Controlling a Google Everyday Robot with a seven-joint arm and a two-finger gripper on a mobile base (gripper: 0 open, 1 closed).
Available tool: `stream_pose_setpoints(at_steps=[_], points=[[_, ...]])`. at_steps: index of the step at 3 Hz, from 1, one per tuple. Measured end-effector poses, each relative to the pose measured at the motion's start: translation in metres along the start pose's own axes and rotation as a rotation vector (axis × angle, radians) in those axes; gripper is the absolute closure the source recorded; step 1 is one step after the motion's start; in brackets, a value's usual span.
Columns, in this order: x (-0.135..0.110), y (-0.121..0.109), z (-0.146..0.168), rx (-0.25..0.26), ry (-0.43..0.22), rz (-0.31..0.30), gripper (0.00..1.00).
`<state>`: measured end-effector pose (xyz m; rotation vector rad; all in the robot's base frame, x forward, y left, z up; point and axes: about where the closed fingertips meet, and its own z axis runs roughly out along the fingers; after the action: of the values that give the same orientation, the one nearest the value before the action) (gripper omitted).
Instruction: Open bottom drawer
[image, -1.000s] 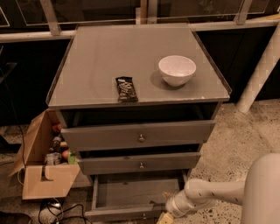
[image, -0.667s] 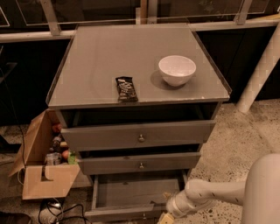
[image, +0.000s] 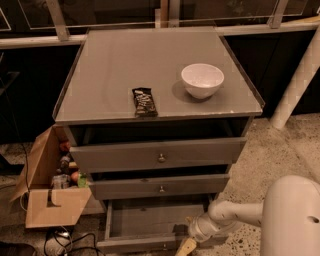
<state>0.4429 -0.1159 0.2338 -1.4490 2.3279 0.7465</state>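
Note:
The grey cabinet (image: 150, 65) has three drawers. The bottom drawer (image: 145, 220) is pulled well out, so its shallow grey box shows from above. Its narrow flat front (image: 130, 245) lies at the lower edge of the camera view, with the small brass knob (image: 164, 246) only just visible. My gripper (image: 185, 246) is at the right part of that front, just right of the knob, at the end of my white arm (image: 225, 215) reaching in from the right. The gripper's tip is cut off by the frame's lower edge.
The top drawer (image: 157, 155) and middle drawer (image: 160, 187) stand slightly ajar above. A white bowl (image: 202, 80) and a dark snack bar (image: 144, 101) lie on the cabinet top. An open cardboard box (image: 50, 200) of bottles and cables (image: 60, 240) sit left. A white pole (image: 300, 75) leans right.

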Motion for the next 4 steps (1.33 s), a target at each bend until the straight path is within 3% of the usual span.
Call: stream_pose_setpoints(at_steps=[2,3,4], points=[[0.033,-0.001,0.043,-0.075,0.023,0.070,0.00],[0.047,0.008,0.047,-0.095,0.031,0.096,0.00],[0.046,0.009,0.046,-0.095,0.031,0.096,0.00]])
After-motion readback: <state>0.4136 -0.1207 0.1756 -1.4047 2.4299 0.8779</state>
